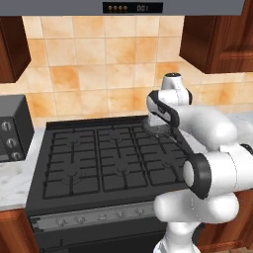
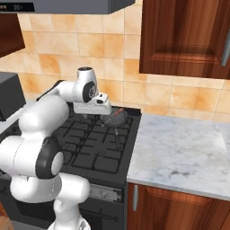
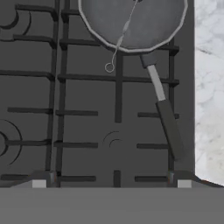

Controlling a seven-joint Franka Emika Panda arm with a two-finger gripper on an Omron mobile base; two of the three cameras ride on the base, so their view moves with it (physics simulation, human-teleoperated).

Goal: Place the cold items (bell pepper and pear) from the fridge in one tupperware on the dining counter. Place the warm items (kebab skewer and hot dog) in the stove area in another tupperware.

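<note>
Claw hovers over the black gas stove. Thin metal kebab skewer lies in the round grey frying pan, ahead of the claw. Cannot tell whether the claw's tips are apart or together.

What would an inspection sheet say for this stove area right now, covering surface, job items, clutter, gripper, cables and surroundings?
Surface: black gas stove with grates, marble counter to its right.
Job's things: a thin metal skewer with a ring end lies across the rim of a grey pan on the rear right burner; food on it cannot be told. Hot dog and tupperware: nothing seen.
Clutter: nothing seen beyond the pan, its dark handle pointing toward the stove's front.
Gripper: gripper hangs above the stove near the pan; open or shut cannot be told.
Cables: nothing seen.
Surroundings: tiled backsplash, wooden cabinets, range hood, microwave at left.
</note>
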